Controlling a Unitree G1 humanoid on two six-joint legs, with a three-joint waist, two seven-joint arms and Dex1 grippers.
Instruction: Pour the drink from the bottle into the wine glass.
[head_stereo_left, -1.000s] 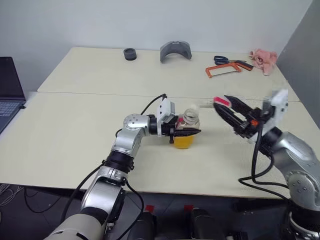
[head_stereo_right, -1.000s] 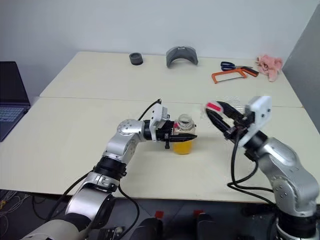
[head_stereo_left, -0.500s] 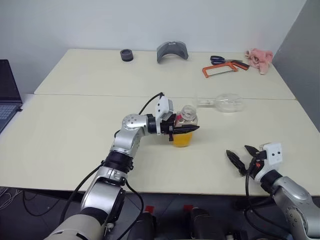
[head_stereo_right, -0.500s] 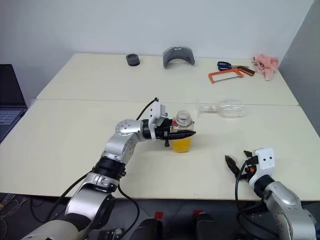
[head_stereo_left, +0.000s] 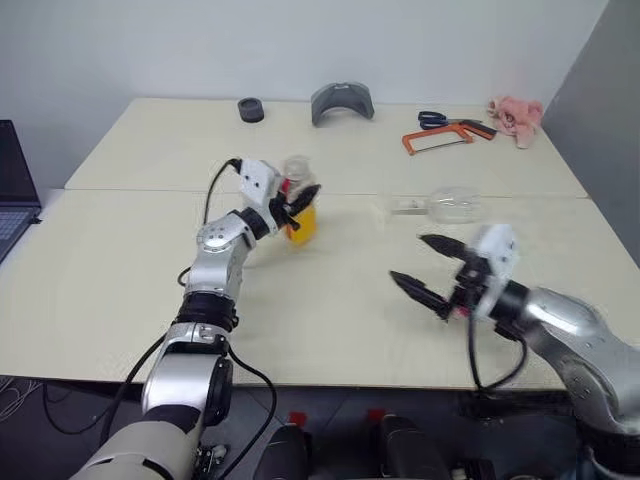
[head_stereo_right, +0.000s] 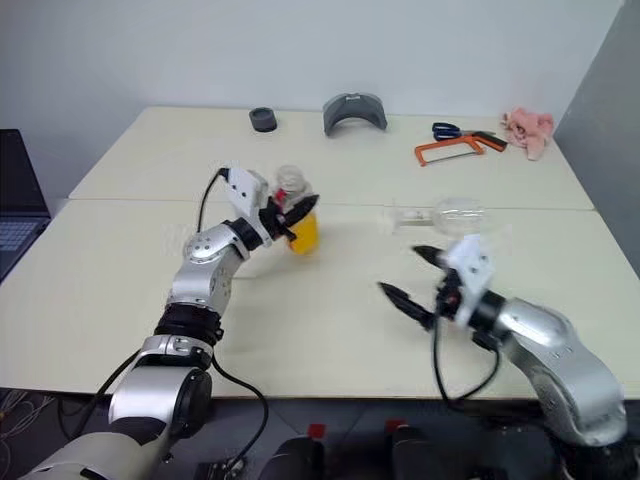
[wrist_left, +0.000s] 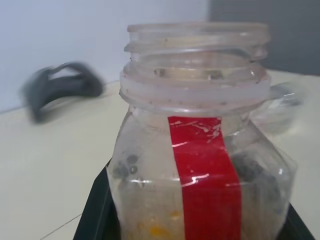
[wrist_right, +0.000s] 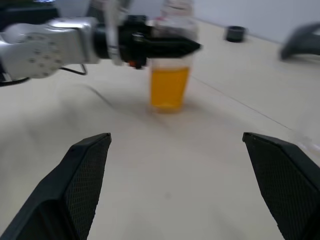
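Left claw (head_stereo_left: 297, 203): clamped on the uncapped bottle (head_stereo_left: 297, 205) — orange drink (head_stereo_left: 302, 226) inside.
Right claw (head_stereo_left: 425, 268): spread wide, empty.
Wine glass (head_stereo_left: 448, 204): on its side on the surface (head_stereo_left: 330, 310) — toward the right edge.

The bottle (head_stereo_right: 294, 213), uncapped and part-filled with the drink (head_stereo_right: 303, 235), is clamped upright by the left gripper (head_stereo_right: 297, 211). The right gripper (head_stereo_right: 412, 279) is held with fingers spread wide above the table (head_stereo_right: 330, 330). The wine glass (head_stereo_right: 447, 214) is seen lying on its side.
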